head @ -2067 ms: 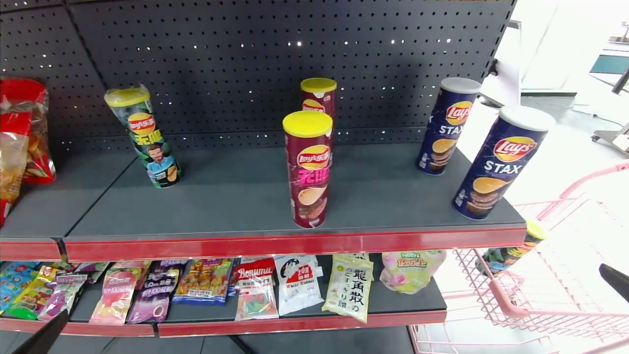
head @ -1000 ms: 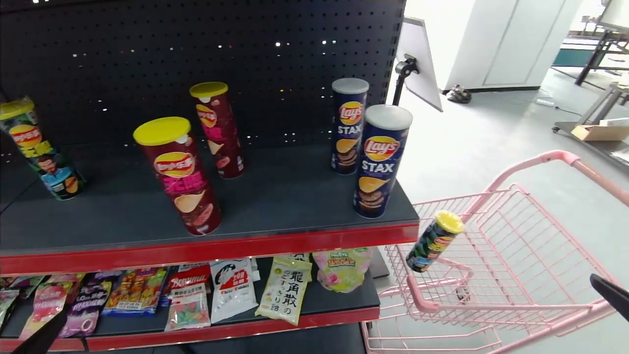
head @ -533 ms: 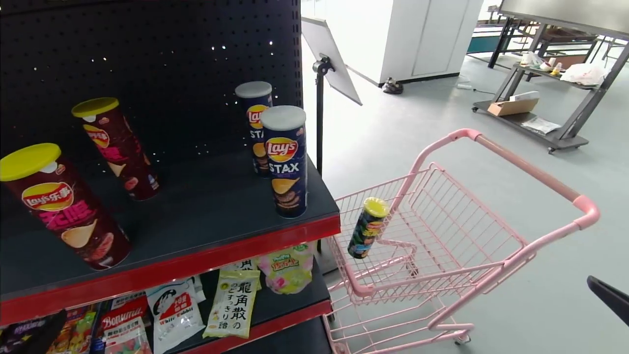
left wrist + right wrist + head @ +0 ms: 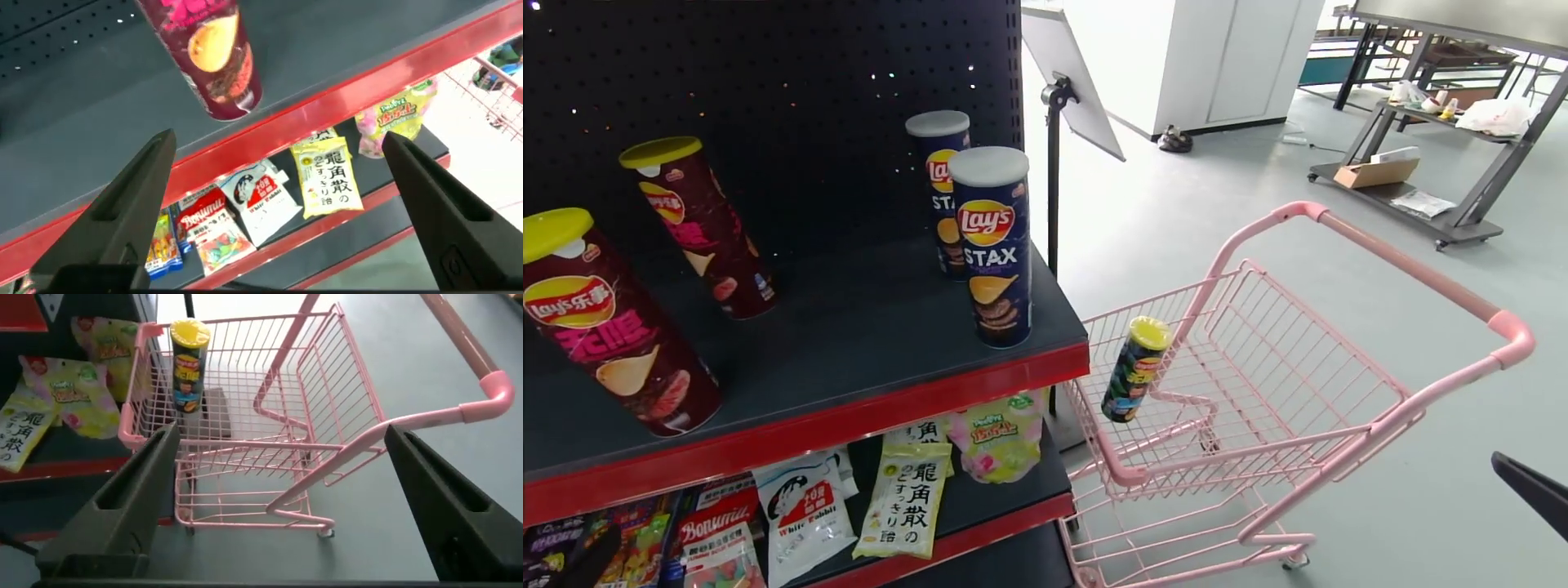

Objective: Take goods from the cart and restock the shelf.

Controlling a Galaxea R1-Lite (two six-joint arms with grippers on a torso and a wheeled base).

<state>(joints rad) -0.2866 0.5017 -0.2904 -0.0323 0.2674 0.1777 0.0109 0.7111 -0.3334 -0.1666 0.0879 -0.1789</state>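
The pink cart [image 4: 1405,265] is standing just beside the end of the shelf [image 4: 849,408]. One yellow-lidded can [image 4: 1135,371] is standing on end inside the basket, in the corner nearest the shelf, and neither gripper is touching it. The right gripper [image 4: 281,430] is hanging above the cart [image 4: 490,384] with its fingers spread wide and holding nothing, well apart from the can [image 4: 188,367]. The left gripper [image 4: 278,137] is hovering in front of the shelf's red front edge, equally wide and empty. On the upper board two blue cans [image 4: 991,245] are standing one behind the other at the cart end. Two maroon cans [image 4: 605,327] are standing further along, the nearer one [image 4: 216,57] close to the front edge. Snack bags [image 4: 907,506] are lying in a row on the lower board.
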